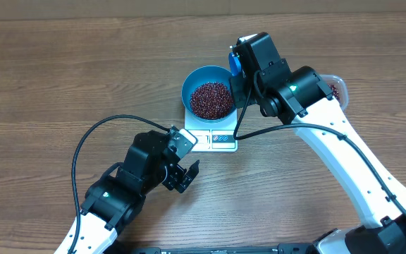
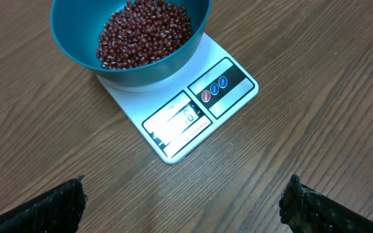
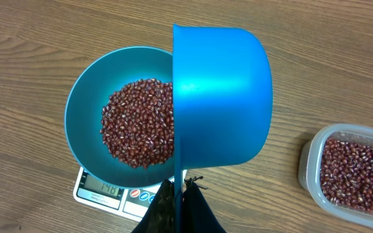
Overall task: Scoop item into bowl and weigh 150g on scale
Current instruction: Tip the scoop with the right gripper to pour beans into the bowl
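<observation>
**Beans** (image 3: 138,123): loose dark red-brown heap in the bottom of the bowl, the walls bare above it. The heap lies directly below and beside the right tool's load, and well ahead of the left tool.

**Bowl** (image 1: 189,81): round, deep, bright blue, upright, mouth up. It stands on the far part of the scale and overhangs its edges there.

**Scale** (image 1: 213,140): flat, white, square, lying flat on the bench (image 1: 62,70). The display panel and the button strip run along the near edge, clear of the bowl. That edge faces the left tool, in whose wrist view the scale sits cornerwise.

**Scoop** (image 3: 222,97): blue, cup-shaped, turned on its side. Its open mouth faces the bowl and its rounded back faces the tub. Its mouth edge stands over the bowl's tub-side rim, and its long axis runs from the right tool up over that rim. The inside is hidden, so whether beans are in it cannot be told.

**Right tool** (image 3: 179,191): fingers pressed together, pinching the scoop at its lower end, just above the bowl's edge.

**Left tool** (image 1: 182,176): fingers spread wide, holding nothing, well above the bench. It is near the scale's display edge but apart from it, pointing toward the scale.

**Tub** (image 3: 351,168): clear, rectangular, part-filled with more beans. It stands on the bench beyond the scoop's back, apart from the bowl.
</observation>
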You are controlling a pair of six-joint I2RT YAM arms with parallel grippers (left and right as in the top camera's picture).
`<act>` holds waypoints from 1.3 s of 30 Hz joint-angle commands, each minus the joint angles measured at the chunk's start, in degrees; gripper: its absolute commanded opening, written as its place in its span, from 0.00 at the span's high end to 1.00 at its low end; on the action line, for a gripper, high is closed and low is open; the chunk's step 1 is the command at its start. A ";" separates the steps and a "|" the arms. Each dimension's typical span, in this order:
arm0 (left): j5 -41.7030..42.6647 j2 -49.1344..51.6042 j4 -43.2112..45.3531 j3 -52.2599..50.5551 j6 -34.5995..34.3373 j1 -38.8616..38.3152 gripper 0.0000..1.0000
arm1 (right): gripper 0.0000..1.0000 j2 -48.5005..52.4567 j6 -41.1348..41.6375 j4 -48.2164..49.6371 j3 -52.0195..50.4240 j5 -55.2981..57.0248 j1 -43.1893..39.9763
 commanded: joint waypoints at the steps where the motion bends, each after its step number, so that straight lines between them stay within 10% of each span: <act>1: 1.03 -0.11 0.15 -0.02 -0.04 0.31 0.00 | 0.96 0.17 0.24 0.35 1.49 1.11 1.31; 39: 1.03 -0.11 0.15 -0.02 -0.04 0.31 0.00 | 0.96 0.17 -2.36 0.39 1.49 4.92 2.25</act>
